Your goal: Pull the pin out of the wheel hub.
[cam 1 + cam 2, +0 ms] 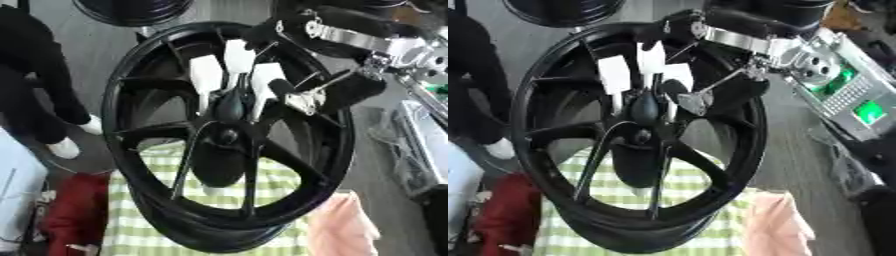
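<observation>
A black spoked wheel hub (140, 75) lies face up and fills the middle of both views. A dark bulb-shaped pin (232, 104) sticks out just above the hub's centre (229, 136). My right hand (337, 90) reaches in from the upper right. Its black and metal fingertips are at the rightmost of three white pieces by the pin, and the hand is not shut on the dark bulb. A dark oval shape (219, 167) shows behind the lower spokes; I cannot make out what it is. My left hand shows in neither view.
A green-and-white checked cloth (140, 220) lies under the wheel, with a red thing (79, 210) to its left and a pink cloth (341, 225) to its right. A second black rim (131, 12) sits at the top. A person's dark leg and white shoe (66, 147) stand left. A device with green parts (859, 107) is right.
</observation>
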